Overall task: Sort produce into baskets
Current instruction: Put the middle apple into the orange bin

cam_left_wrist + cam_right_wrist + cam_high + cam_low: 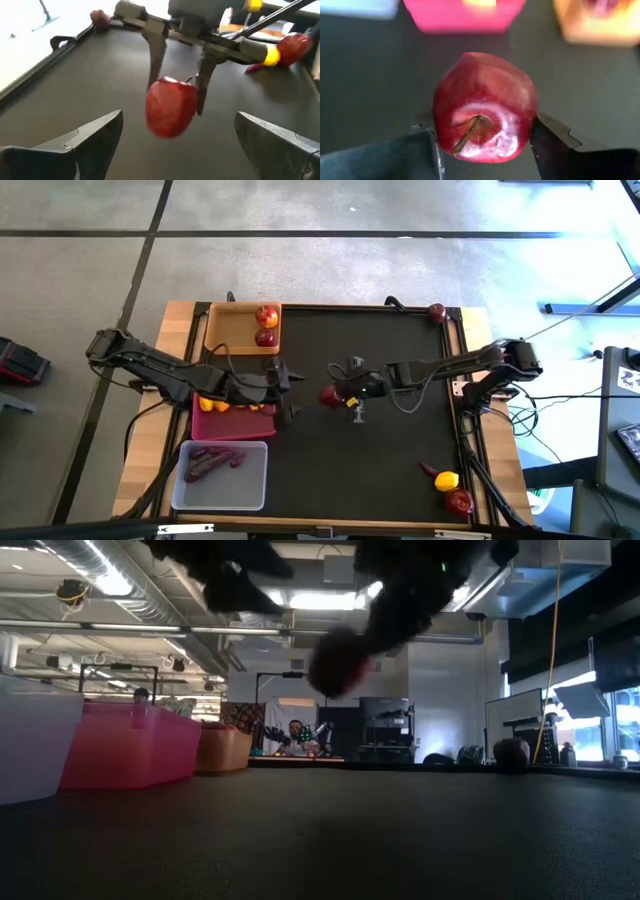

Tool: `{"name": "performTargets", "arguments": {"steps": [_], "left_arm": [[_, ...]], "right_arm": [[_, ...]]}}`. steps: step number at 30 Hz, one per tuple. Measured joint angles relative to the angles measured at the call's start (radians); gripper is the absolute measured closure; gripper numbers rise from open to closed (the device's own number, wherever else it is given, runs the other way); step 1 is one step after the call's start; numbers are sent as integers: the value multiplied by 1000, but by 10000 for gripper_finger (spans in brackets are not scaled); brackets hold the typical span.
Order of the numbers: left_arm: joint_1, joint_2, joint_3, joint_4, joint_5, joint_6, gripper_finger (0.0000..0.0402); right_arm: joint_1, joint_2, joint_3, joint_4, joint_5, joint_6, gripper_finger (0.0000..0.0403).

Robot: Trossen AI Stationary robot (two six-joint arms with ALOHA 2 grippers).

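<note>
My right gripper (335, 394) is shut on a dark-red apple (327, 395) above the middle of the black table; the apple also shows in the right wrist view (485, 107), the left wrist view (170, 107) and the low view (340, 660). My left gripper (290, 387) is open and empty just left of the apple, by the magenta-pink tray (212, 423), which holds lemons (214, 405). The tan tray (228, 330) holds two apples (266, 316). The translucent tray (250, 480) holds purple roots (210, 463). My right gripper pinches the apple between its two fingers (156, 55), one on each of two opposite sides (440, 125). The fingers slant down from the table's right side. The apple is lifted clear of the table, its stem end (470, 132) turned toward the wrist.
Loose produce lies at the table's right: an apple (437, 311) at the far corner, and a purple root (428, 470), a lemon (447, 479) and an apple (459, 501) near the front corner. The three trays line the left side.
</note>
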Motion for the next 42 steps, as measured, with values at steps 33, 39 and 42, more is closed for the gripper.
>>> {"name": "performTargets", "arguments": {"steps": [33, 39, 42], "left_arm": [[0, 3, 0, -55, -5, -26, 23], [0, 3, 0, -50, -5, -25, 23], [0, 3, 0, -50, -5, -23, 23]], "right_arm": [[-18, 144, -2, -231, -95, 145, 143], [-18, 142, 2, -229, -94, 140, 114], [-18, 131, 2, -231, -94, 139, 112]]}}
